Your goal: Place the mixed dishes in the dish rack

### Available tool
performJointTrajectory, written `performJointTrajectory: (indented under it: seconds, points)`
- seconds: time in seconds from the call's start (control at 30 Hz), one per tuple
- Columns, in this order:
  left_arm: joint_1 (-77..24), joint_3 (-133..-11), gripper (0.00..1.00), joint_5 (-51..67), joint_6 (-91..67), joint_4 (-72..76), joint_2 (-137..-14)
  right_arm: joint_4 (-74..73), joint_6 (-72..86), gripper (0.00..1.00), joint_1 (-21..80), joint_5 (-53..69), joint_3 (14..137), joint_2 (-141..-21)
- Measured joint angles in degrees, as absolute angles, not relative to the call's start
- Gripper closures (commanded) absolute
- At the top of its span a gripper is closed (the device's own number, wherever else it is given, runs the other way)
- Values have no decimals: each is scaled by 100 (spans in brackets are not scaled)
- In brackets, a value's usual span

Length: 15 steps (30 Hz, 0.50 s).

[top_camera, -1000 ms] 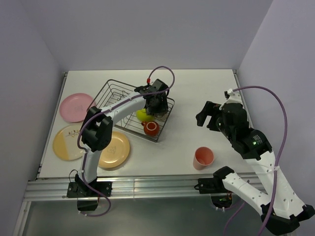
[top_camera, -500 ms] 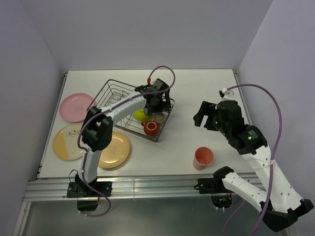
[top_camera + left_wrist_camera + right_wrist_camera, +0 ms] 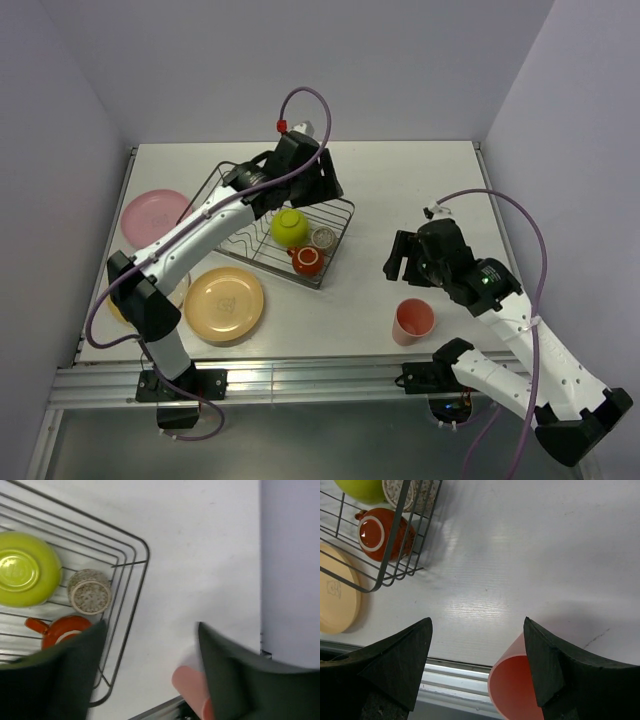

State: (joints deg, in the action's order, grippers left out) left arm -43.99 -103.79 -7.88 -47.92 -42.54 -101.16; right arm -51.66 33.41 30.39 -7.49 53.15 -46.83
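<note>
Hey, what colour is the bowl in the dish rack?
Lime green. The bowl shows best in the left wrist view, lying bottom up.

There are 3 plates (image 3: 150, 215), 1 bowl (image 3: 290, 228), 1 mug (image 3: 307, 261), 1 cup (image 3: 323, 238), 1 tumbler (image 3: 414, 320).

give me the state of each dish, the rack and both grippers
dish rack, partly loaded
lime-green bowl, upside down in rack
grey-beige cup, in rack beside bowl
red mug, in rack
salmon-pink tumbler, upright on table, not loaded
pink plate, flat on table
tan-orange plate, flat on table
left gripper, open, empty
right gripper, open, empty
</note>
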Motion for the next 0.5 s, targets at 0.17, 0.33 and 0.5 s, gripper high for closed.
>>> performJointTrajectory:
  seconds: [0.17,0.33,0.5]
  points:
    - [-4427,-10031,100,-720,-4790,-3983,-9813,-5179,3387,20,3076,-821,5319,-4600]
    - [-4445,-9677,100,-624,-4794,-3966,-10372,-5247,3402,19,3076,-956,5387,-4569]
    - [-4491,-9598,100,-582,-4818,-3981,-11122,-5349,3400,19,3079,-1059,5487,-4506]
